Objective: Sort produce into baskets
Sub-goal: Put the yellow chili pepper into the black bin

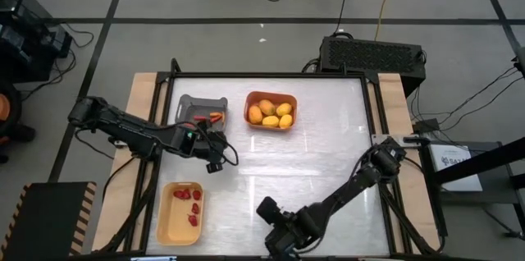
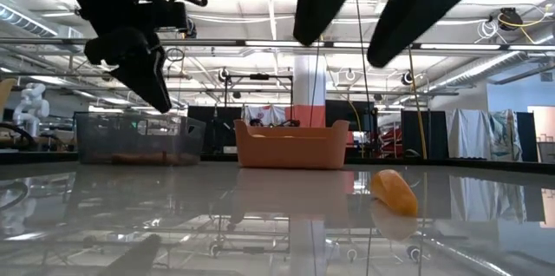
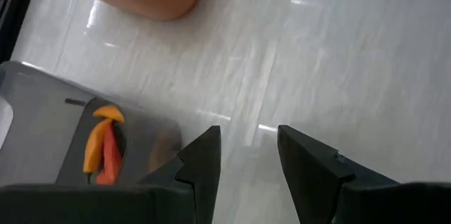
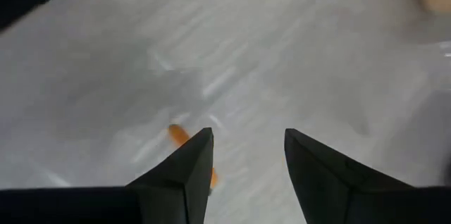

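while most of the produce already sits sorted, one piece looks left: an orange chili pepper [image 4: 180,136] lying on the bare table [image 1: 328,146], showing just past the right gripper [image 4: 243,160], whose two dark fingers stand apart with nothing between them. in the high view this right gripper [image 1: 275,232] is near the table's front edge, at the middle. the left gripper [image 1: 215,158] hangs just beside the grey basket [image 1: 201,107], its fingers also parted and empty; inside that basket lie red and orange peppers. the orange basket [image 1: 271,97] holds the yellow-orange fruits [image 1: 271,113], and the pale yellow basket [image 1: 168,224] holds the red berries [image 1: 190,199]. from table level a yellow-orange piece [image 2: 395,191] rests on the surface in front of the orange basket, probably the same stray, though i cannot be sure. the step in hand seems to be reaching for that last pepper. the next move calls for lowering the right gripper so the pepper lies between its fingers, then closing and carrying it to the grey basket.
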